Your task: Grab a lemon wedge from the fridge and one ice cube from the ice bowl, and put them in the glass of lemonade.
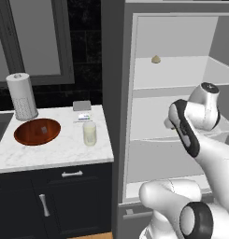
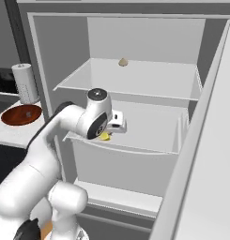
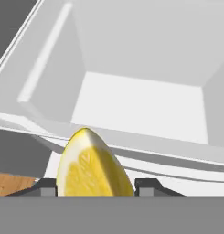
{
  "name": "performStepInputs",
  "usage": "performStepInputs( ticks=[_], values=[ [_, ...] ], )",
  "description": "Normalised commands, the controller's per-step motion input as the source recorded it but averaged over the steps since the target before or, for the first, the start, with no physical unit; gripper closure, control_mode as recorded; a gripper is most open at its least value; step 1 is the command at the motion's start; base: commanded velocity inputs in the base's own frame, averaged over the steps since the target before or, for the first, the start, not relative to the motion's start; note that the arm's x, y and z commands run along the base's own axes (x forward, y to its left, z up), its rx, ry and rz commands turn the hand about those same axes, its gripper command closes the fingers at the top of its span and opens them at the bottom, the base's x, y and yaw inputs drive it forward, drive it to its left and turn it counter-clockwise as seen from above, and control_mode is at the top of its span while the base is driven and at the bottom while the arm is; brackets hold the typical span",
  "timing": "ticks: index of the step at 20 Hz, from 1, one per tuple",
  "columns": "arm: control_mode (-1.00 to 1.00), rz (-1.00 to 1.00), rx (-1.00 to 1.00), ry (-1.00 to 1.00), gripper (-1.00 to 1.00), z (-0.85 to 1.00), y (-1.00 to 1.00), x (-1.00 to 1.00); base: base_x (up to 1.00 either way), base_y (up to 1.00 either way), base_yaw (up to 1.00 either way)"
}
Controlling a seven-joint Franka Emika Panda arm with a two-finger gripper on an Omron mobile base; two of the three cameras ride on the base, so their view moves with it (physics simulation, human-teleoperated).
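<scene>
A bright yellow lemon wedge (image 3: 93,167), its cut face glossy and veined, sits between the two dark fingertips (image 3: 149,185) of the pincer (image 3: 96,187), whose jaws stand part-way open on either side of it and appear to grip it. In the right base view the wedge (image 2: 104,136) shows just under the white hand at the front lip of the middle shelf of the open grey fridge (image 2: 144,89), whose pale shelves look smooth and flat. A small beige rounded lump (image 2: 123,62) rests alone on the upper shelf. To the left, on the white marbled surface (image 1: 64,149), a clear straight-sided glass of lemonade (image 1: 89,133) holds pale liquid. Near it, the shallow reddish-brown ice bowl (image 1: 37,131) holds a pale grey ice cube (image 1: 43,130). A white perforated paper-towel cylinder (image 1: 21,95) stands upright behind the bowl, and a small grey box (image 1: 82,106) lies behind the glass.
</scene>
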Motion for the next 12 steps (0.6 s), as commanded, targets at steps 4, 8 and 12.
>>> performStepInputs(
  ticks=[4, 8, 12],
  values=[
    [-1.0, 0.0, -0.01, 0.0, 1.0, 0.92, 0.57, -1.0, 0.0, 0.0, 0.0],
    [-1.0, 0.0, -0.01, 0.0, 1.0, 0.46, 0.67, -1.0, 0.0, 0.0, 0.0],
    [-1.0, 0.0, 0.0, 0.0, 1.0, 0.05, 0.47, -0.82, 0.0, 0.0, 0.0]
  ],
)
